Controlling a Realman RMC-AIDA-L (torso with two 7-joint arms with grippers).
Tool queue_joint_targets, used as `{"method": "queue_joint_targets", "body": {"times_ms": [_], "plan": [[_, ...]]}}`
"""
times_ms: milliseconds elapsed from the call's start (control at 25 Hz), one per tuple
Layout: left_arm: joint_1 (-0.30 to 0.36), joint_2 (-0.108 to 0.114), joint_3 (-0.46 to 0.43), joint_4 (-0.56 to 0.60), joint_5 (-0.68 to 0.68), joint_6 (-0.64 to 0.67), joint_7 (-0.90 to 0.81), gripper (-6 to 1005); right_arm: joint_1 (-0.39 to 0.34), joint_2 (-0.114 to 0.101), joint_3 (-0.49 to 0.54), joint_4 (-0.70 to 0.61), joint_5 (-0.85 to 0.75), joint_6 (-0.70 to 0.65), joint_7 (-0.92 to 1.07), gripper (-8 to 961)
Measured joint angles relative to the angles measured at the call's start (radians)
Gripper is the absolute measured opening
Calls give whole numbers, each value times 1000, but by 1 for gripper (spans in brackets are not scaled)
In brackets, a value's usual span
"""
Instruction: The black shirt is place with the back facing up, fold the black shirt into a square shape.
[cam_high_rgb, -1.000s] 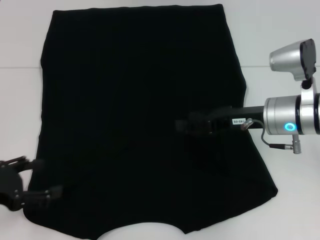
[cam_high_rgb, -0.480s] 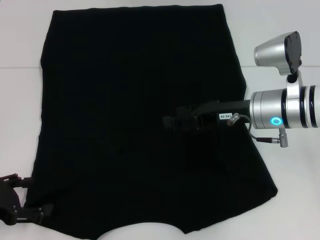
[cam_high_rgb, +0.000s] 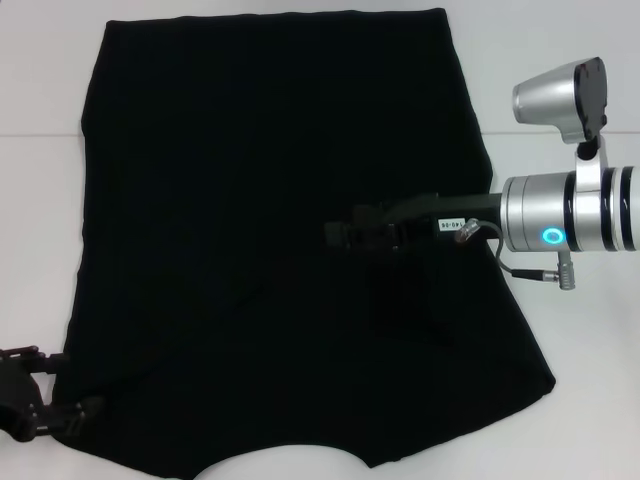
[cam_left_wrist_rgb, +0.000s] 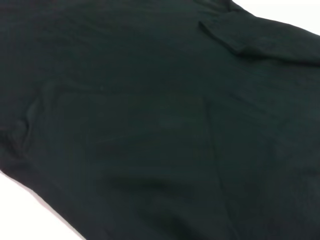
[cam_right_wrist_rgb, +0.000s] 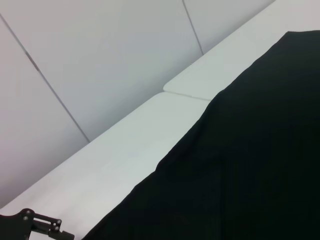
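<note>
The black shirt (cam_high_rgb: 260, 200) lies spread flat over most of the white table, with its neck cut-out at the near edge. My right arm reaches in from the right, and its gripper (cam_high_rgb: 345, 237) hangs over the shirt's middle, black against black. My left gripper (cam_high_rgb: 62, 382) is open at the shirt's near left corner, one finger at the fabric's edge and nothing between its fingers. In the left wrist view the shirt (cam_left_wrist_rgb: 150, 125) fills the picture, with a folded-in sleeve (cam_left_wrist_rgb: 240, 35) showing. The right wrist view shows the shirt (cam_right_wrist_rgb: 260, 165) and, far off, the left gripper (cam_right_wrist_rgb: 30, 224).
Bare white table (cam_high_rgb: 40, 200) borders the shirt on the left, and another strip (cam_high_rgb: 590, 340) lies under the right arm. A seam between two tabletops (cam_right_wrist_rgb: 185, 95) and a pale panelled wall (cam_right_wrist_rgb: 100, 60) show beyond the shirt.
My left gripper has come down at the shirt's near left corner. The right arm has slid left, carrying its gripper further over the shirt's middle.
</note>
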Motion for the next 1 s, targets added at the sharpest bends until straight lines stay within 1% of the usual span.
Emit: {"method": "queue_joint_targets", "body": {"times_ms": [40,240,440,760,1000], "plan": [[-3,2,0,-3,1,1,-5,925,-1,0,0,0,1,0,0,669],[-6,5,1,-8,4,4,-11,736,-3,-1,0,-1,2,0,2,670],[-3,5,-2,-9,5,5,-12,504,-7,-3,-1,-5,2,-6,2,671],[5,1,-9,-4,2,5,-13,266,-18,-8,1,-5,2,-10,2,671],[19,-4,-26,-5,-5,-2,-8,61,-37,-13,2,-10,2,-23,19,672]]}}
